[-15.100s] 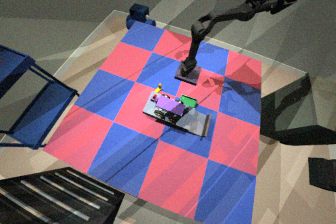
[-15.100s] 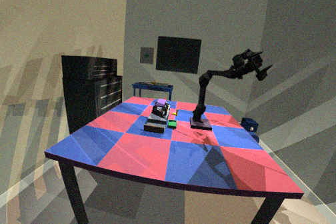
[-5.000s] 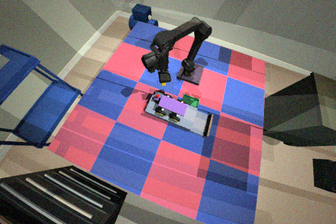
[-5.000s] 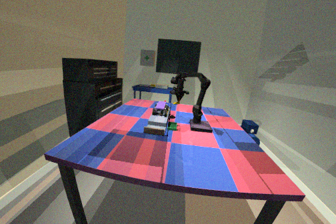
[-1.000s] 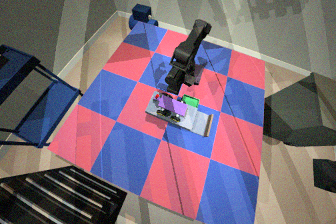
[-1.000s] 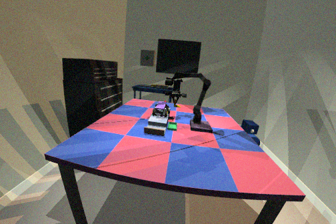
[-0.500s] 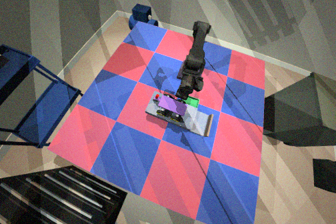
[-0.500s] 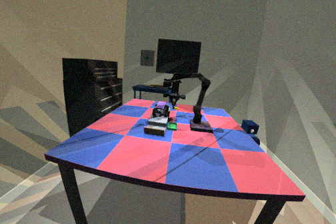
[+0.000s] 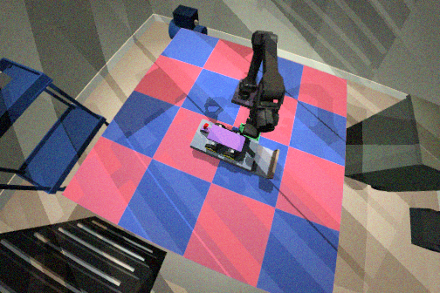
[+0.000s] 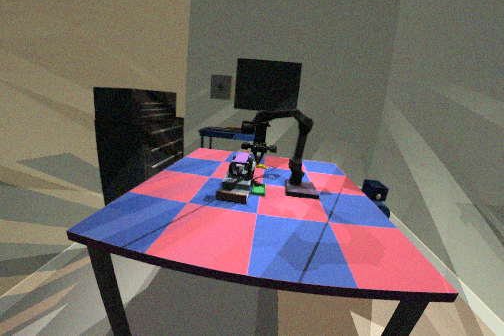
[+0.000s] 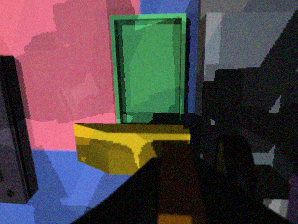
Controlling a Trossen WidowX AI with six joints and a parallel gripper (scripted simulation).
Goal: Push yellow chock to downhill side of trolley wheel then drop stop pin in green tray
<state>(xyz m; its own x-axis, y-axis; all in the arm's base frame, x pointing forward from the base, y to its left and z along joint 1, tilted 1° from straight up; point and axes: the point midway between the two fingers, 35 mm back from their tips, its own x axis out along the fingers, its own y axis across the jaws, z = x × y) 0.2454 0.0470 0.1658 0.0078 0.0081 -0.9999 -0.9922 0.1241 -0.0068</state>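
Clamping the claw [image 9: 250, 131] [image 10: 258, 164] [image 11: 176, 167] on the angular, glossy yellow chock [image 10: 261, 167] [image 11: 112, 147], hovering near the flat purple-topped trolley [image 9: 226, 138] [image 10: 242, 164]

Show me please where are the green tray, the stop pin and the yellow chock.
Green tray [image 9: 257, 138] [image 10: 258, 190] [image 11: 150, 70]: top, its rim; exterior and wrist, its inside floor.
Stop pin [image 9: 206, 126]: top view, its red head.
Yellow chock [image 10: 262, 166] [image 11: 107, 152]: exterior and wrist views, its yellow body.
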